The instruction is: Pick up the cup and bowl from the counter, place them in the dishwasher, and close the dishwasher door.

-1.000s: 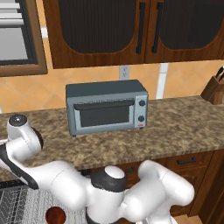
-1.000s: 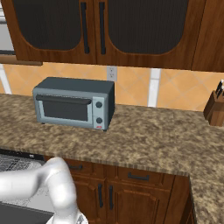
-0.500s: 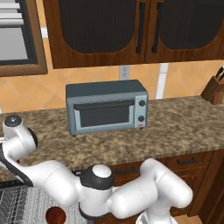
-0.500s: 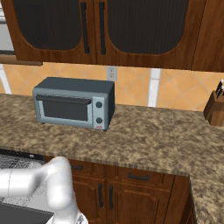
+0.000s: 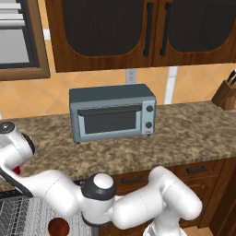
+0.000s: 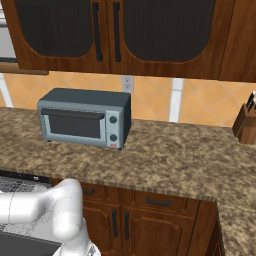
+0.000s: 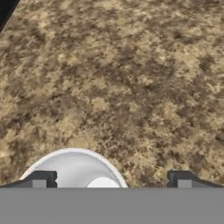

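Here the end effector point(image 7: 111, 180) hangs wide open above the cup point(image 7: 74, 168) on the counter point(image 7: 131, 87).

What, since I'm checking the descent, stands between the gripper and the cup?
Nothing visible does. In the hand view the cup stands on the counter right before the open gripper, off-centre toward one fingertip.

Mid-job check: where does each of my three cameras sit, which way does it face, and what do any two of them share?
Left base view: behind the arm's left, facing the toaster oven on the counter; white arm at lower right, bowl in the dishwasher.
Right base view: behind the arm's right, same oven and counter; arm at lower left.
Hand view: looking down on the counter past the open pincer; cup rim beneath.
Both base views share oven, counter, knife block.
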Motion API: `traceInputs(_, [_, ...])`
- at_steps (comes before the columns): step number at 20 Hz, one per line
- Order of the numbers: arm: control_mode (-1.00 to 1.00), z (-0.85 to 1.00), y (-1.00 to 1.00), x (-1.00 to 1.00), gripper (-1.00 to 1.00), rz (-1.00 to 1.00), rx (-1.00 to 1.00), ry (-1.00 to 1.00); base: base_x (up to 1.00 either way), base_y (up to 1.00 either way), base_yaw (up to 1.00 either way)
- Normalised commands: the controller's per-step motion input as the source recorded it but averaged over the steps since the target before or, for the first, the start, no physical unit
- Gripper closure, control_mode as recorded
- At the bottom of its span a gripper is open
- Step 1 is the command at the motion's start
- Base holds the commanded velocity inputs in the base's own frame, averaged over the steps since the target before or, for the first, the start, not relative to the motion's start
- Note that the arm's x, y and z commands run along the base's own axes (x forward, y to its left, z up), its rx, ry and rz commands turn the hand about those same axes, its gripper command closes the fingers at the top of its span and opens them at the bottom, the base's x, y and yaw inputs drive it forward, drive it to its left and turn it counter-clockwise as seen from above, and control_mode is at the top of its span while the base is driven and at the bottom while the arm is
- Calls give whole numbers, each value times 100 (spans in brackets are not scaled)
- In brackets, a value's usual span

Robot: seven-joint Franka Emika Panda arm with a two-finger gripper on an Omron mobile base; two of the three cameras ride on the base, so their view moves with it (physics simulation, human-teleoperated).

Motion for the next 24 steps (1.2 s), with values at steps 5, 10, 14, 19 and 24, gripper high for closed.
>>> traceInputs(5, [-100,-25,-4,-59,100,-10,0,0,0,0,0])
traceInputs(10, [-100,-50,-6,-39,100,-9,0,1,0,0,0])
traceInputs(14, [-100,-1,-16,-5,100,-9,1,0,0,0,0])
traceInputs(19, [-100,75,-42,-85,100,-22,3,3,0,0,0])
traceInputs(24, [-100,28,-48,-100,100,-14,11,32,0,0,0])
